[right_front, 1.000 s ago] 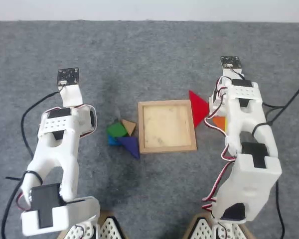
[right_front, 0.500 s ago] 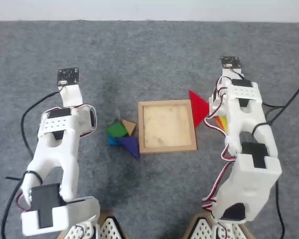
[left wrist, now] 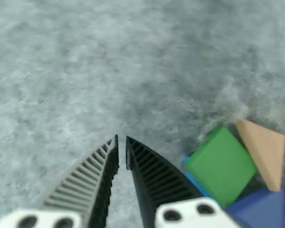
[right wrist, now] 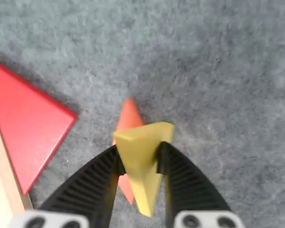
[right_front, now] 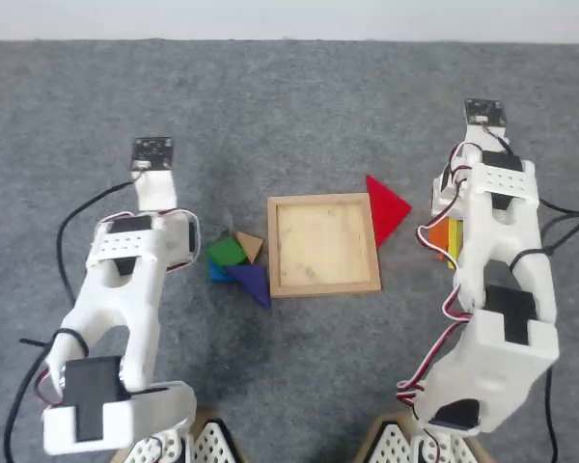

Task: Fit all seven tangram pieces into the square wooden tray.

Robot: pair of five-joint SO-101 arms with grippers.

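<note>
The square wooden tray (right_front: 274, 246) lies in the middle of the grey mat with nothing in it. A red triangle (right_front: 386, 206) rests against its right edge. My right gripper (right wrist: 139, 150) is shut on a yellow triangle (right wrist: 141, 176), held on edge above an orange piece (right wrist: 128, 124) just right of the red triangle (right wrist: 27, 135). Left of the tray lie a green square (right_front: 226, 252), a tan triangle (right_front: 251, 245), a purple piece (right_front: 252, 281) and a small blue piece (right_front: 215, 274). My left gripper (left wrist: 121, 141) is shut on nothing, over bare mat beside the green square (left wrist: 222, 164).
Both white arms stand at the mat's near side, one on each flank of the tray. A strip of tray edge (right wrist: 8, 178) shows beside the red triangle. Open grey mat stretches behind the tray and around the left cluster.
The right arm has shifted to the right, away from the tray, and the yellow and orange pieces now show beside it. The left arm has moved a little right, toward the left cluster.
</note>
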